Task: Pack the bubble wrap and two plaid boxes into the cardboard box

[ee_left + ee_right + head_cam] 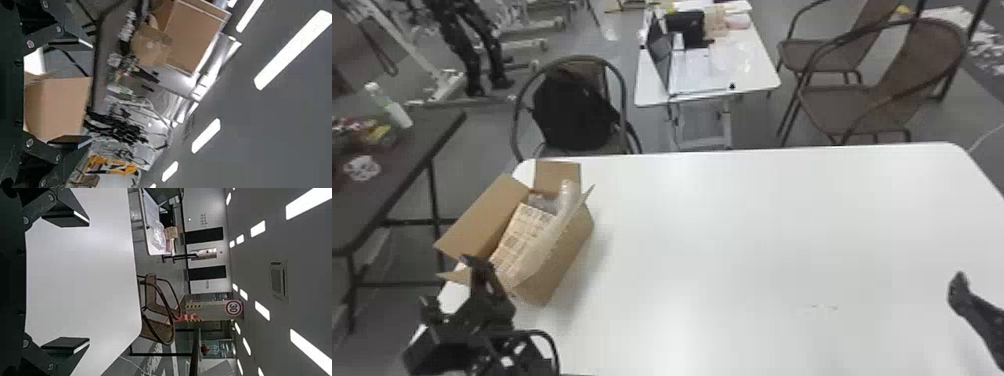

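The cardboard box (559,272) stands at the table's left end with its flaps up. Inside it, plaid packaging (519,237) lies at a slant; whether this is one box or two I cannot tell. Clear bubble wrap (547,245) runs along the right inner side and rises past the rim. My left gripper (453,289) is at the near-left corner of the carton. In the left wrist view, that gripper (68,93) is open, with a brown cardboard flap (58,107) in view beyond its fingers. My right gripper (959,290) is over the table's right side; in its wrist view the gripper (74,282) stands open over bare tabletop.
The white table (732,225) extends right from the carton. A dark side table (397,165) with small items stands at the left. Behind are a chair with a black backpack (572,112), a small white table (707,75) and brown chairs (877,100).
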Robot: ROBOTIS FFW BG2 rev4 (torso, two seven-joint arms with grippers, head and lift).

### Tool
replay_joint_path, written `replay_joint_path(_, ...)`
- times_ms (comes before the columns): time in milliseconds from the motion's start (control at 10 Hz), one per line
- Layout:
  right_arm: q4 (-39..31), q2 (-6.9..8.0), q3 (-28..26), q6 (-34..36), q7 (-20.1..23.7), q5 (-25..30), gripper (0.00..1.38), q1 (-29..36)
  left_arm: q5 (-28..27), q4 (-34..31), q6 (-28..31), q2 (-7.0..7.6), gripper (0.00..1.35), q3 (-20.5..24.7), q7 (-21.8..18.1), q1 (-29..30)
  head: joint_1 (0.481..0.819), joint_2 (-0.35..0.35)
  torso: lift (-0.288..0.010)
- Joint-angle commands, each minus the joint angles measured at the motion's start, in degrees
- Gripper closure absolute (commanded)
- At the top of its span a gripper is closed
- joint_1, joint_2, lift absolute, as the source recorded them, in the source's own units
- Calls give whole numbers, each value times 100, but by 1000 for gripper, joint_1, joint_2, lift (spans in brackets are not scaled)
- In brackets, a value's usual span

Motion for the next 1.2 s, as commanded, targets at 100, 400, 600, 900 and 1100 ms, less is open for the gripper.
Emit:
replay_joint_path(100, -248, -4, 9, 131, 0, 212, 222, 58, -1099, -1296, 540, -15, 433, 386, -650, 575, 695, 234, -71)
replay_joint_path(400, -723, -4, 159, 456, 150, 318, 222, 278, -1038, -2869, 2087, -15, 443, -246, -2417, 1559, 695, 147, -71)
replay_joint_path(600, -1022, -12, 308, 782, 326, 414, 222, 515, -1003, -2913, 2482, -15, 466, -475, -3120, 1964, 695, 89, -71)
replay_joint_path(900, -1338, -12, 519, 966, 440, 520, 222, 1043, -1029, -2966, 2825, -15, 476, -528, -3577, 2579, 695, 71, -71)
replay_joint_path(1100, -1654, 32, 528, 984, 440, 573, 222, 1456, -1266, -3089, 2816, -15, 476, -536, -3533, 2860, 695, 87, -71)
